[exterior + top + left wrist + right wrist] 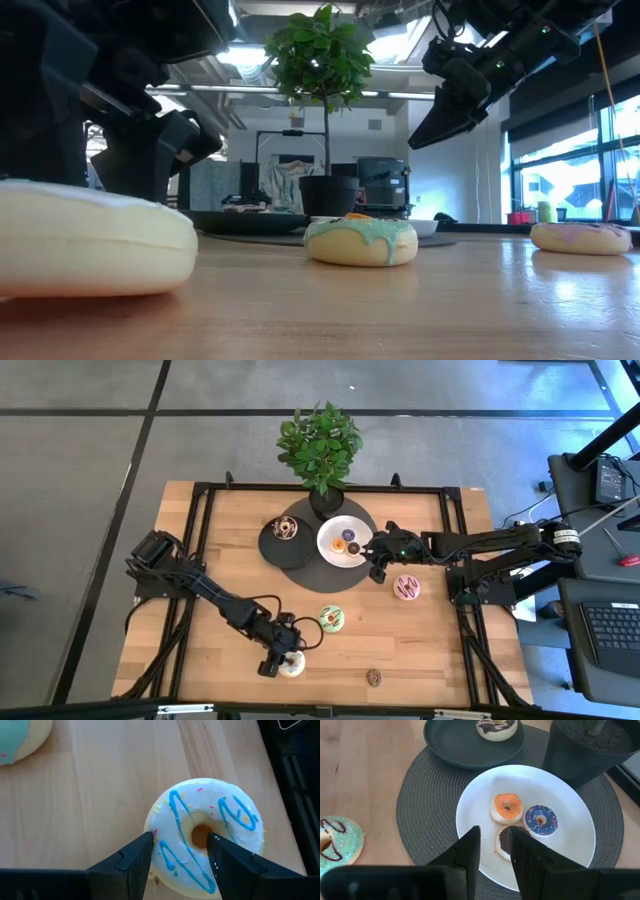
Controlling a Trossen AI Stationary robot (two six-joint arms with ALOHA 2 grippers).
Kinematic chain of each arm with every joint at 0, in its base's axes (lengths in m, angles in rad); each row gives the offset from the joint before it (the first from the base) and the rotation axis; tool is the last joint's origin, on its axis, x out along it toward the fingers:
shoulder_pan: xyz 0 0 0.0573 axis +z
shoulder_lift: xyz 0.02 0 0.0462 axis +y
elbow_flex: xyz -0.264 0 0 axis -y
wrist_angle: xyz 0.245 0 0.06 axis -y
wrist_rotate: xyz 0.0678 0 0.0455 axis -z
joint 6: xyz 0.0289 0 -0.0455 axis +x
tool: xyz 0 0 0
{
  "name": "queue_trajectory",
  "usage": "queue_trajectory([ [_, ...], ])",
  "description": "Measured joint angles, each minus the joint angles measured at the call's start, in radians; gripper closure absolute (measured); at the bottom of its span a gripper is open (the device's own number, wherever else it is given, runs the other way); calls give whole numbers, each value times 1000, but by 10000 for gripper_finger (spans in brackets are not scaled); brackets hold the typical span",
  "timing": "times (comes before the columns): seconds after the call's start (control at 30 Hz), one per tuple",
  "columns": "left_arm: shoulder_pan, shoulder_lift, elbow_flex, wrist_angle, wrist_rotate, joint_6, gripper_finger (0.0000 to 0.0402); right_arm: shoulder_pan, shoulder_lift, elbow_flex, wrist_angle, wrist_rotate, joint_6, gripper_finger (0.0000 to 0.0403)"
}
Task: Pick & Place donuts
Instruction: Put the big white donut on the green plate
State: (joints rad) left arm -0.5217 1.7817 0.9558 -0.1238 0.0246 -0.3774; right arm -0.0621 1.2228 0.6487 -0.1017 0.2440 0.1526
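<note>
A cream-white donut with blue drizzle lies flat on the table near its front edge. My left gripper is open and low over it, one finger by the outer rim and the other over the hole. A green donut and a pink donut lie flat on the wood, and a tiny brown one sits by the near edge. My right gripper hovers above the white plate, its fingers slightly apart and holding nothing. That plate holds three small donuts: orange, blue and dark-sprinkled. My left gripper comes at the cream-white donut slanting down from above, and its fingers straddle one side of the ring. Whether the fingertips touch the donut, I cannot tell. The donut lies flat on the table.
A black plate with a chocolate-frosted donut and the white plate sit on a round grey mat. A potted plant stands at the far edge behind them. Bare wood lies between the green and pink donuts.
</note>
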Motion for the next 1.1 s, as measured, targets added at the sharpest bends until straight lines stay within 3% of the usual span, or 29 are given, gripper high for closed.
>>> queue_trajectory([
  [0.2,0,0,0,0,-5,-8,217,0,0,0,0,0,-1,298],
  [0.33,0,0,0,-6,-30,-94,222,0,0,0,0,0,-1,298],
  [0.57,-2,0,0,-11,-33,-81,240,0,0,0,-1,0,-7,298],
  [1.1,-1,0,0,-13,13,-46,365,0,0,0,-1,0,-8,298],
])
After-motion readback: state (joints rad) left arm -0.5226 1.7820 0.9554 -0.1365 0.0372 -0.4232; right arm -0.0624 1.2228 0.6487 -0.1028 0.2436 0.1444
